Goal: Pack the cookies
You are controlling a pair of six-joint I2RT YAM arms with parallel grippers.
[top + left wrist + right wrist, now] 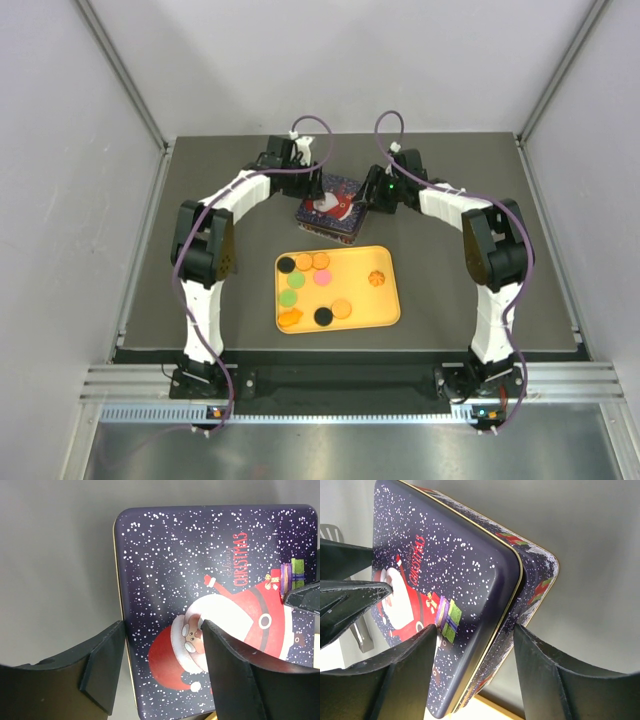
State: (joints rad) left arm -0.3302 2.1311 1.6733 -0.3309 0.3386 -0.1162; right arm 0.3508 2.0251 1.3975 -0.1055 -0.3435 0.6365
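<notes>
Several cookies [322,277] in orange, black, green and pink lie on a yellow tray [388,312] in the middle of the table. Behind it sits a dark blue Christmas tin [345,230] with a Santa lid [200,570], closed. My left gripper [160,652] is open and straddles the tin's left edge, one finger beside the wall and one above the lid. My right gripper [475,647] is open and straddles the tin's right edge [517,587], one finger above the lid and one outside the wall. In the top view both grippers [312,192] [368,203] hover at the tin.
The dark table [450,180] is bounded by grey walls on three sides. The tray's yellow rim shows under the tin in the right wrist view [487,711]. The left gripper's fingers [350,597] reach in from the left there.
</notes>
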